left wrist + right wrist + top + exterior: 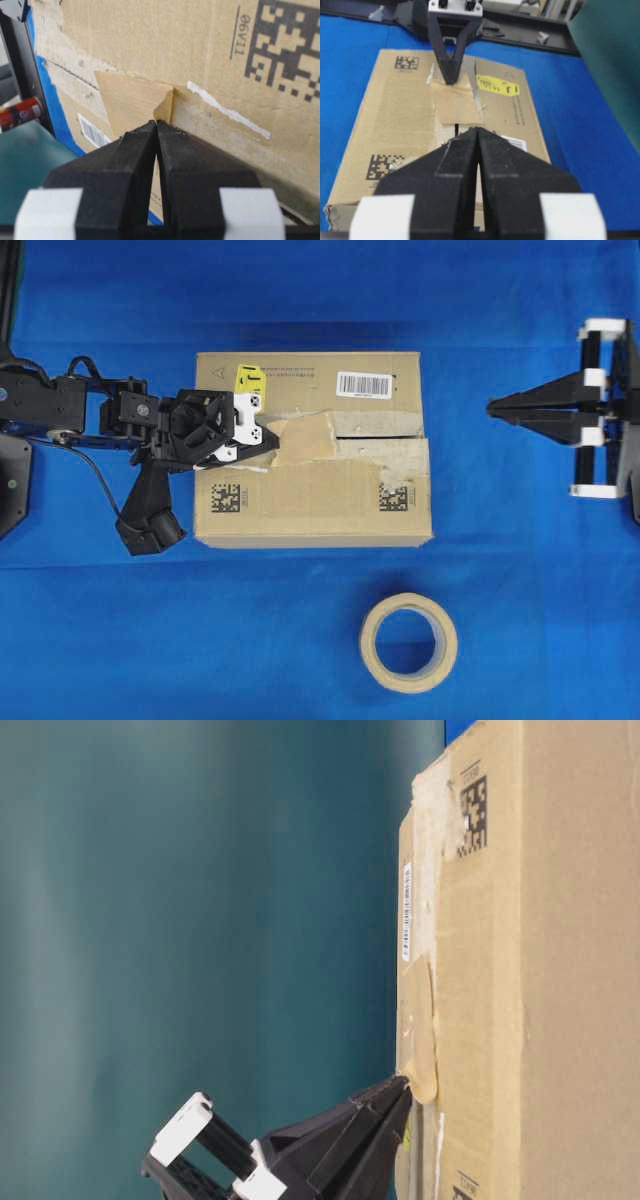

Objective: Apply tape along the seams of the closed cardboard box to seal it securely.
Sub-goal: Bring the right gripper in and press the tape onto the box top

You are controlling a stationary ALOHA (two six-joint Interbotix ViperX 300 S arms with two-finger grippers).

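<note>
The cardboard box (300, 502) lies in the middle of the blue table, with a yellow sticker (248, 378) at its back left. A tan piece of tape (305, 443) lies across the left part of the seam (385, 438), whose dark slit runs on to the right. My left gripper (272, 438) is shut, its tips resting on the tape's left edge (132, 97), where a corner curls up. From the right wrist, the tape (456, 102) shows flat under the left gripper (451, 77). My right gripper (492, 410) is shut and empty, off the box's right side.
A beige tape roll (409, 642) lies flat on the blue cloth in front of the box. A white barcode label (363, 384) sits on the box's back right. Old ragged tape residue (400, 472) edges the seam's right end.
</note>
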